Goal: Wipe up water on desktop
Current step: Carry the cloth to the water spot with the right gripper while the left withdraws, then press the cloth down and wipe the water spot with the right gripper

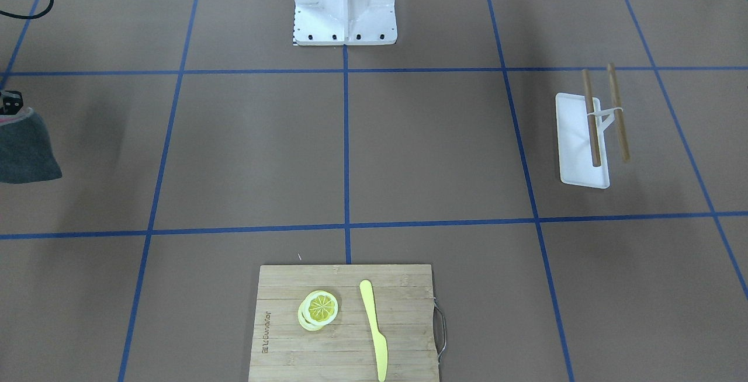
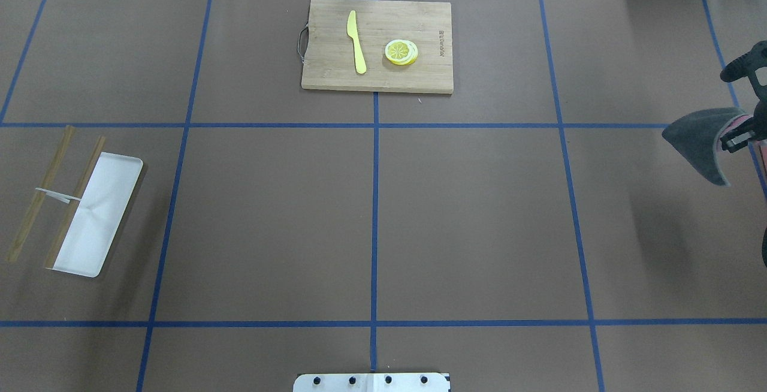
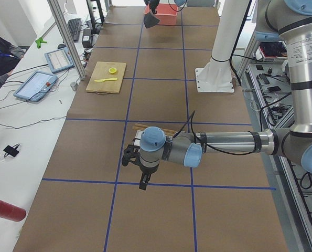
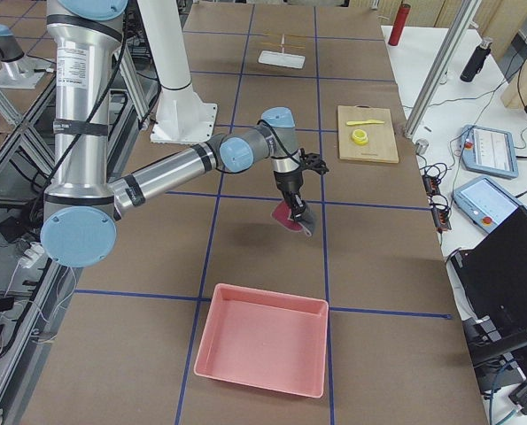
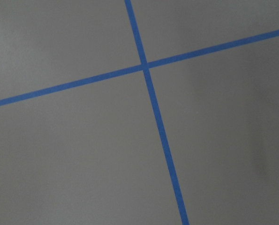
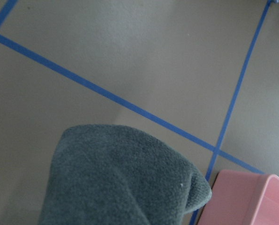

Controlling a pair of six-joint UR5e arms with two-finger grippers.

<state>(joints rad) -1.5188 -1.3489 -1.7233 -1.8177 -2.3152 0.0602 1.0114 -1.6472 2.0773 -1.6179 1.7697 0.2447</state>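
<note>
The desktop (image 2: 467,218) is a matte brown surface with a grid of blue tape lines; I see no water on it. My right gripper (image 2: 738,135) is at the far right edge, shut on a grey cloth (image 2: 698,140) with a pink underside that hangs above the desktop. The cloth also shows in the front view (image 1: 26,148), the right side view (image 4: 295,218) and the right wrist view (image 6: 120,178). My left gripper (image 3: 140,173) shows only in the left side view, low over the desktop near the white tray; I cannot tell if it is open or shut.
A bamboo cutting board (image 2: 419,80) with a yellow knife (image 2: 356,41) and lemon slices (image 2: 401,51) lies at the far middle. A white tray (image 2: 96,224) with two joined chopsticks (image 2: 39,194) lies at the left. A pink bin (image 4: 263,350) sits near my right arm.
</note>
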